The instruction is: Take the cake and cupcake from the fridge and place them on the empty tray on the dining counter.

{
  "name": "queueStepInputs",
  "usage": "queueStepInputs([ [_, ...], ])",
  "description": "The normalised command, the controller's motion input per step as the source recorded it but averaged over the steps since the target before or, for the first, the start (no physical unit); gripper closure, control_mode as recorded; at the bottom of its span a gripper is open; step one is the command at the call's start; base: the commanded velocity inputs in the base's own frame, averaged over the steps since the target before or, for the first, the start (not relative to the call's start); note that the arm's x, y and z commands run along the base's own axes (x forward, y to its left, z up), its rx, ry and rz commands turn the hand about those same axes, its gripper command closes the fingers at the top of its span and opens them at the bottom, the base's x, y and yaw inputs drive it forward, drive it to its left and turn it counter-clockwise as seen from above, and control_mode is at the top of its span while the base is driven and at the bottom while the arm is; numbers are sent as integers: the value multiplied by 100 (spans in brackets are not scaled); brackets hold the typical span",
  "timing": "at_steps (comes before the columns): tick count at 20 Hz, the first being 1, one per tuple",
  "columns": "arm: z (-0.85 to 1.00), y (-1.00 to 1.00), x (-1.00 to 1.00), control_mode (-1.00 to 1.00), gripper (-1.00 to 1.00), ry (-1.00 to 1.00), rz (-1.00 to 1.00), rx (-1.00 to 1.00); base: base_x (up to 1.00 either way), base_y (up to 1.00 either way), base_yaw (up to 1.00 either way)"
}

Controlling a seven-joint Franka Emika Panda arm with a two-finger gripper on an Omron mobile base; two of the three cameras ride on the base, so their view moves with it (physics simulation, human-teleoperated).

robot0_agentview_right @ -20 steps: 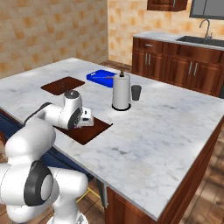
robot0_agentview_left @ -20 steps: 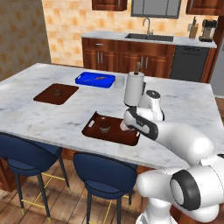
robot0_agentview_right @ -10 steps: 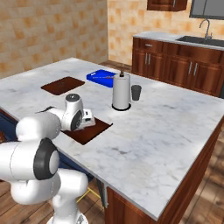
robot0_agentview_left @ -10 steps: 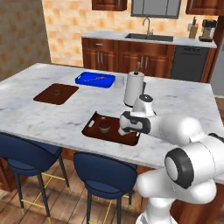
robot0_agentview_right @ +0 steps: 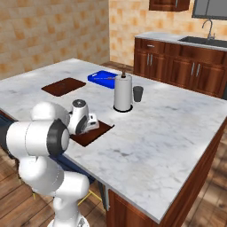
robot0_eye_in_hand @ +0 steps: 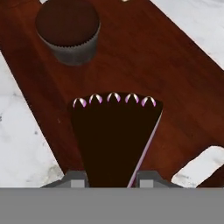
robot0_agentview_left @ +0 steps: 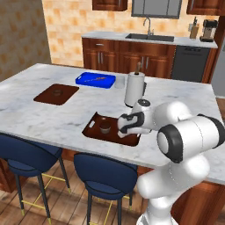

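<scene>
Over the tray (robot0_agentview_left: pixel 94 124) on the table (robot0_agentview_left: pixel 52 114), the end effector (robot0_eye_in_hand: pixel 112 180) grips the cake (robot0_eye_in_hand: pixel 114 140). Just beyond it, the cupcake (robot0_eye_in_hand: pixel 68 31) stands on the tray.

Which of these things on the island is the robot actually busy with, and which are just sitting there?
In the job: cake in the gripper, cupcake, tray, dining counter.
Just lying about: blue tray, flat brown tray, paper towel roll, dark cup.

My views are evenly bright and rendered soft, slightly blurred; only faint shadows lie on the counter (robot0_agentview_left: pixel 52 118).
</scene>
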Motion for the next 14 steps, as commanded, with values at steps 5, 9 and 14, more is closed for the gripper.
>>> queueStepInputs([
  [5, -43, 0, 40, -100, 100, 0, 0, 0, 0, 0, 0],
  [9, -43, 0, 46, -100, 100, 1, 0, 0, 0, 0, 0],
  [14, -27, 1, 24, -100, -100, 2, 0, 0, 0, 0, 0],
])
